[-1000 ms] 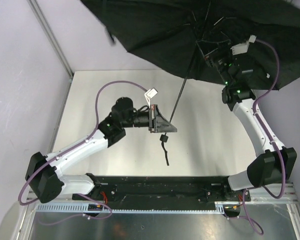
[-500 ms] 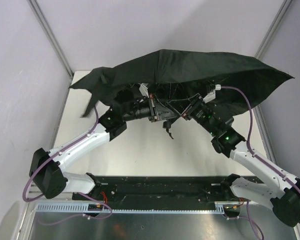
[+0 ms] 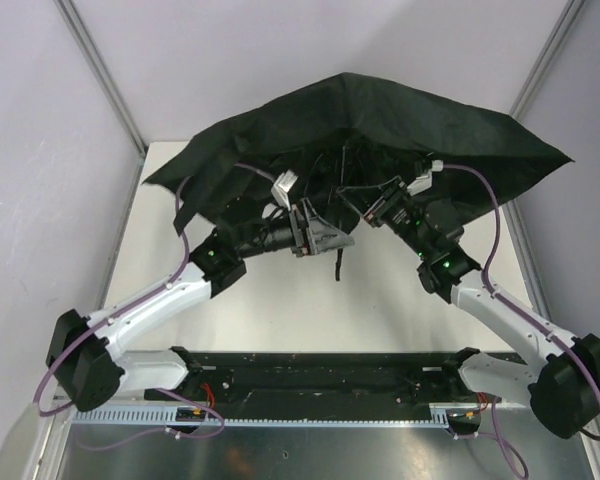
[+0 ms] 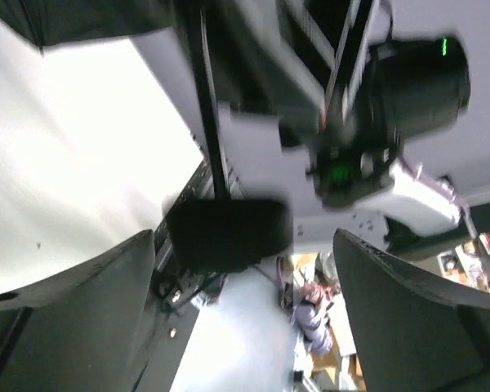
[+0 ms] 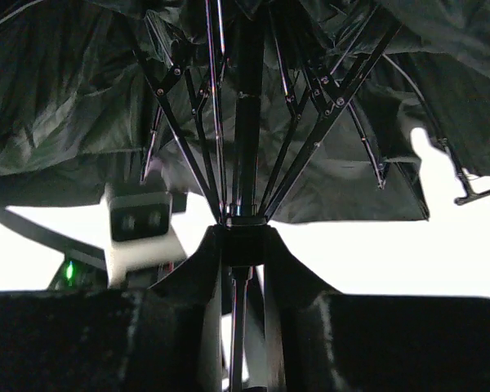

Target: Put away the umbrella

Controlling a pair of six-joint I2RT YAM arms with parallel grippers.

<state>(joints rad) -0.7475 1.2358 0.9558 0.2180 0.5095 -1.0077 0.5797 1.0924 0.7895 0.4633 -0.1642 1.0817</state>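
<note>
The black umbrella (image 3: 380,120) hangs half spread, its canopy low over the back of the table. In the right wrist view my right gripper (image 5: 243,245) is shut on the runner collar where the thin ribs (image 5: 180,131) meet the shaft (image 5: 247,122). From the top view it (image 3: 365,208) sits under the canopy at centre right. My left gripper (image 3: 325,235) stands open facing it. Its fingers (image 4: 73,310) are spread wide in the left wrist view, and the blurred black handle (image 4: 229,235) lies loose at their tips. The wrist cord (image 3: 335,268) dangles below.
The white table (image 3: 280,310) stretches toward the arm bases and the black mounting rail (image 3: 320,375) at the near edge. Grey walls with metal posts (image 3: 100,80) close in at both back corners. The canopy's edges overhang the table's left and right back sides.
The right arm has swung down and left, bringing the canopy from high overhead to low over the table and partly folding it. The left gripper has opened and let go of the handle.
</note>
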